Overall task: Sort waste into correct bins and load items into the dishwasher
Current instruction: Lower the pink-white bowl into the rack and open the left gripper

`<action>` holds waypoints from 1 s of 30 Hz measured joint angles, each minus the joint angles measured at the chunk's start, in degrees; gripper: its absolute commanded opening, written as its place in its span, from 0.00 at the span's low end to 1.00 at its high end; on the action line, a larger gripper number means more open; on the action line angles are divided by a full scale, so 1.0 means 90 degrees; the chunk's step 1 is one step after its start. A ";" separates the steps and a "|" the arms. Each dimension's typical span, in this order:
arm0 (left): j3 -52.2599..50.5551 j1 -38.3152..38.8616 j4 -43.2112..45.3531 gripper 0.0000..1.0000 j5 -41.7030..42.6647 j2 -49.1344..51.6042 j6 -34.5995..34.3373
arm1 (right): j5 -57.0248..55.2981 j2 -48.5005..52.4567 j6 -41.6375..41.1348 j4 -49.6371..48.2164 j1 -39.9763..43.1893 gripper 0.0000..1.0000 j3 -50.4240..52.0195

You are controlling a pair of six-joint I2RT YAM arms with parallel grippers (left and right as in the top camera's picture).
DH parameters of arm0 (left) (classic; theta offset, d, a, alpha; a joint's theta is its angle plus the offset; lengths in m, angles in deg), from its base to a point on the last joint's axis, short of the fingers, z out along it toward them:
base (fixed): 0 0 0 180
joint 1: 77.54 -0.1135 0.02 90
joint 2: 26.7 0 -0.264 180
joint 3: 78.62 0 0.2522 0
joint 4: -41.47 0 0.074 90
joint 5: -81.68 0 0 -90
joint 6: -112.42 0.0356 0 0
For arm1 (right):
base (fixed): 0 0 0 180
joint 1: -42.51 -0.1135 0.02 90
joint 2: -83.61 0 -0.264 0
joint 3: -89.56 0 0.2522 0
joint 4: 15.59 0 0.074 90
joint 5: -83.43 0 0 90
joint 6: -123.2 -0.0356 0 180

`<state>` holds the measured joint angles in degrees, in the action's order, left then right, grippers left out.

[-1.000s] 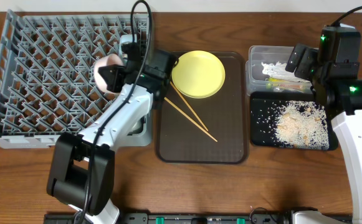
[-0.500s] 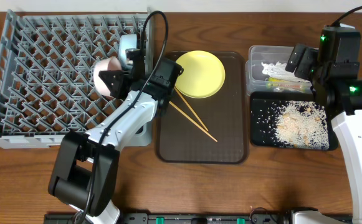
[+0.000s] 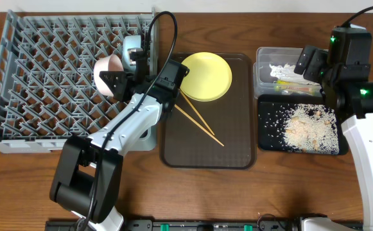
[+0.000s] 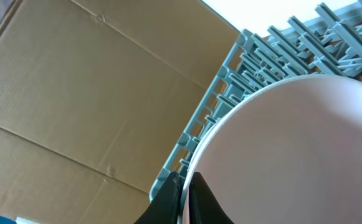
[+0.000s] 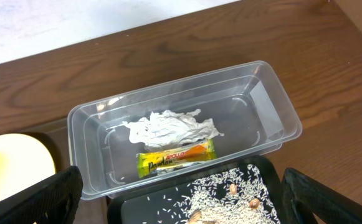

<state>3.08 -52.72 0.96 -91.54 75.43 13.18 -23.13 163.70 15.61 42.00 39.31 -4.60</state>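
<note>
My left gripper [image 3: 113, 81] is shut on the rim of the pale pink bowl [image 3: 106, 65], holding it tilted on edge over the right side of the grey dishwasher rack [image 3: 45, 77]. In the left wrist view the fingertips [image 4: 168, 202] pinch the bowl [image 4: 293, 149] with the rack [image 4: 255, 56] behind. A light blue bowl [image 3: 133, 49] stands in the rack beside it. The yellow plate [image 3: 205, 76] and two chopsticks [image 3: 196, 118] lie on the brown tray. My right gripper [image 5: 181, 202] hangs open over the clear tub [image 5: 280, 118], which holds the wrapper [image 5: 176, 157] and white paper [image 5: 171, 127], and the black tray [image 5: 137, 208] of rice [image 5: 230, 190].
The brown serving tray [image 3: 205, 151] lies between the rack and the bins. In the overhead view the clear tub [image 3: 263, 74] sits behind the black tray [image 3: 269, 128] at the right, under my right gripper [image 3: 307, 64]. A cardboard wall [image 4: 75, 93] stands beyond the rack.
My left arm has swung a little to the right while the held bowl shifted slightly left over the rack, uncovering more of the light blue bowl. The right arm has not moved.
</note>
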 measured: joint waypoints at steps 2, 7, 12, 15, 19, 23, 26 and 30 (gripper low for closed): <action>0.0000 0.0015 0.0000 0.07 0.0046 0.0000 -0.0002 | 0.0000 0.0000 0.0000 0.0000 0.0000 0.99 0.0000; 0.0000 0.0117 0.0000 0.07 0.0102 0.0000 -0.0022 | 0.0000 0.0000 0.0000 0.0000 0.0000 0.99 0.0000; 0.0000 0.0153 0.0000 0.07 0.0211 0.0000 -0.0097 | 0.0000 0.0000 0.0000 0.0000 0.0000 0.99 0.0000; 0.0000 0.0153 0.0000 0.07 0.0219 0.0000 -0.0138 | 0.0000 0.0000 0.0000 0.0000 0.0000 0.99 0.0000; 0.0000 0.0151 0.0000 0.07 0.0257 0.0000 -0.0141 | 0.0000 0.0000 0.0000 0.0000 0.0000 0.99 0.0000; 0.0000 0.0109 0.0000 0.07 0.0410 0.0000 -0.0141 | 0.0000 0.0000 0.0000 0.0000 0.0000 0.99 0.0000; 0.0000 0.0024 0.0000 0.07 0.0452 0.0007 -0.0141 | 0.0000 0.0000 0.0000 0.0000 0.0000 0.99 0.0000; 0.0000 -0.0066 0.0000 0.08 0.0464 0.0114 -0.0138 | 0.0000 0.0000 0.0000 0.0000 0.0000 0.99 0.0000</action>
<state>3.08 -53.31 0.96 -87.36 76.45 11.94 -23.13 163.70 15.61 42.00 39.31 -4.60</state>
